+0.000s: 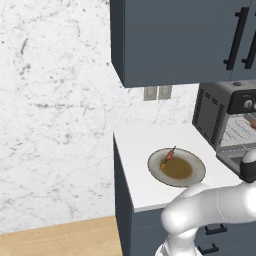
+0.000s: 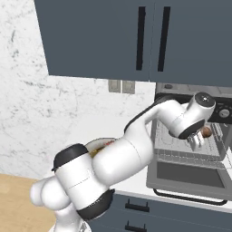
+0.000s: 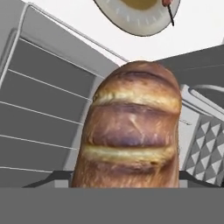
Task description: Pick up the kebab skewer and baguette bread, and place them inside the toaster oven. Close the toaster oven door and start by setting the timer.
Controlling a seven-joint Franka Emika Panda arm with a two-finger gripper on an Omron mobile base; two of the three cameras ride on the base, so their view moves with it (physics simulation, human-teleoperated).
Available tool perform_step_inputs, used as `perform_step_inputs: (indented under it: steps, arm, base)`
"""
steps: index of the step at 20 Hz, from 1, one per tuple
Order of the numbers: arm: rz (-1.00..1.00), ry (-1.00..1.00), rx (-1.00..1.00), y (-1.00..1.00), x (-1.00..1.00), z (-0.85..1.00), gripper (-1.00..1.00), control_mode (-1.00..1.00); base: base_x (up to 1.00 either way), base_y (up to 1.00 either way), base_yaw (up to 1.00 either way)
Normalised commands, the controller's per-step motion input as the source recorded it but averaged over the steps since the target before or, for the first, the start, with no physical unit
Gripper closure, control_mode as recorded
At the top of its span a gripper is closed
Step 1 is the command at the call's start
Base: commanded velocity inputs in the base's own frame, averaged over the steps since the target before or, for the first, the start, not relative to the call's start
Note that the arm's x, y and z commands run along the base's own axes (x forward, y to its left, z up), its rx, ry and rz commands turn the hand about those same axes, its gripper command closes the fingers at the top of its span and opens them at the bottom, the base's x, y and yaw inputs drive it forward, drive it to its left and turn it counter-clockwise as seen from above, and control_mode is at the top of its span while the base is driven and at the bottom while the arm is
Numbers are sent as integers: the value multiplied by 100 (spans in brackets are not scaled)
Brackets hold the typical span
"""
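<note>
My gripper (image 2: 198, 138) is shut on the baguette bread (image 3: 131, 131), a golden-brown loaf with pale slashes. I hold it inside the mouth of the toaster oven (image 2: 170, 102), just above the wire rack (image 2: 186, 156); its brown end (image 2: 206, 132) pokes out past my fingers. The toaster oven door (image 2: 190, 174) hangs open and flat in front. The pale timer knob (image 1: 248, 105) sits on the dark panel up top. Back on the counter, the kebab skewer (image 1: 167, 158) lies across the left rim of the plate (image 1: 197, 172).
Dark wall cabinets (image 1: 175, 40) hang low over the counter and the oven. The white countertop (image 1: 135, 170) ends at its left edge beside the marble wall. Drawer fronts with dark handles (image 2: 136, 207) sit below the open door.
</note>
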Motion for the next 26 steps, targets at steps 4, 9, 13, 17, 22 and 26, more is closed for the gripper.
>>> perform_step_inputs:
  steps: [4, 9, 13, 17, 22, 26]
  arm:
    - [0, 0, -6, -10, 34, -46, 100, -100]
    - [0, -5, -5, -7, 8, -64, 100, -100]
    - [0, -9, -4, 0, 0, -51, 100, -100]
    - [0, -1, -2, 0, 17, -25, 100, -100]
    - [0, 0, -3, 0, 15, -18, 100, -100]
    - [0, 0, -2, -1, 0, -10, -100, -100]
  base:
    - [0, 0, 0]
    - [0, 0, 0]
    - [0, 0, 0]
    - [0, 0, 0]
    - [0, 0, 0]
    - [0, 0, 0]
